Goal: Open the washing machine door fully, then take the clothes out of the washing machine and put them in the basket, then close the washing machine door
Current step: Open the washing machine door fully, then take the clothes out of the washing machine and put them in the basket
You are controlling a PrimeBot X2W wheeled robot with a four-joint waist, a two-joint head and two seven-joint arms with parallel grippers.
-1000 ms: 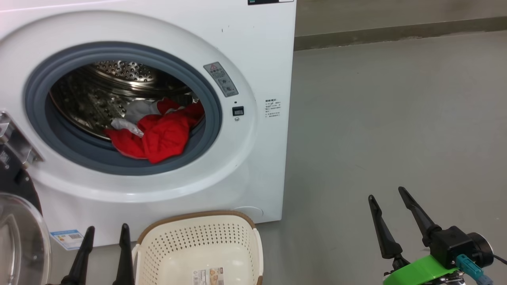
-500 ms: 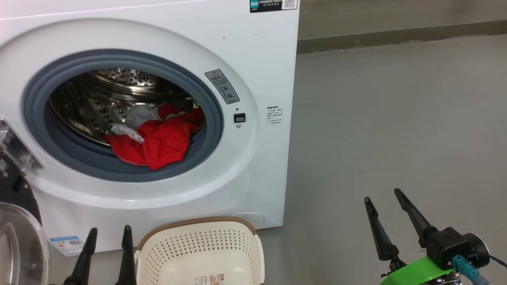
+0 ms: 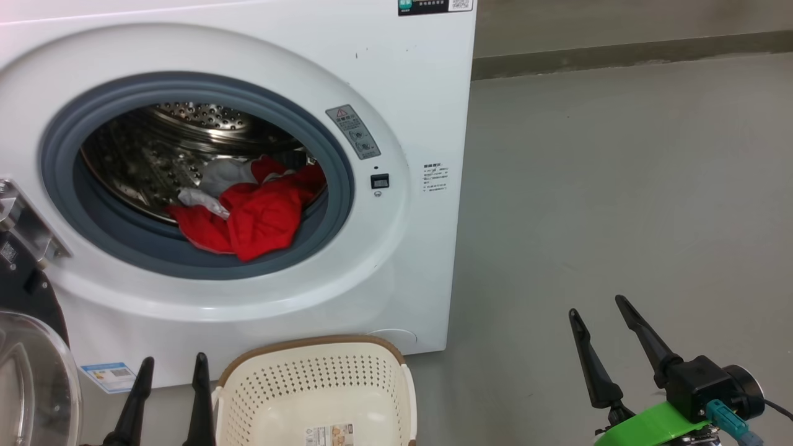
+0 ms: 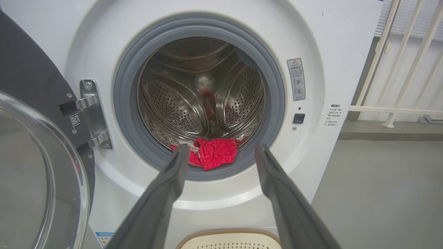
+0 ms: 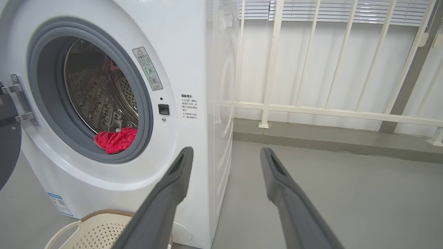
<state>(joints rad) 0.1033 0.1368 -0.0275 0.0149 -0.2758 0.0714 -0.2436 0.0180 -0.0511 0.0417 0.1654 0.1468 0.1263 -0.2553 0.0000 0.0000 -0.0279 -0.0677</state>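
Observation:
The white washing machine (image 3: 403, 111) (image 4: 332, 41) (image 5: 187, 45) stands with its door (image 3: 31, 371) (image 4: 38, 173) swung out to the left on its hinge. Red and white clothes (image 3: 248, 207) (image 4: 214, 154) (image 5: 116, 140) lie at the front lip of the steel drum. The cream basket (image 3: 316, 381) (image 4: 230, 240) (image 5: 100, 230) sits empty on the floor below the opening. My left gripper (image 3: 173, 359) (image 4: 221, 148) is open beside the basket's left edge, pointing at the drum. Over the bare floor to the machine's right, my right gripper (image 3: 598, 306) (image 5: 225, 152) is open and holds nothing.
A grey floor (image 3: 619, 186) stretches right of the machine. A white railing (image 5: 328, 110) with blinds behind it runs along the wall past the machine's side. A blue sticker (image 3: 108, 376) sits low on the machine front.
The head view has shifted a little, so the machine and basket sit slightly right and lower than before. Both grippers stay open and about where they were.

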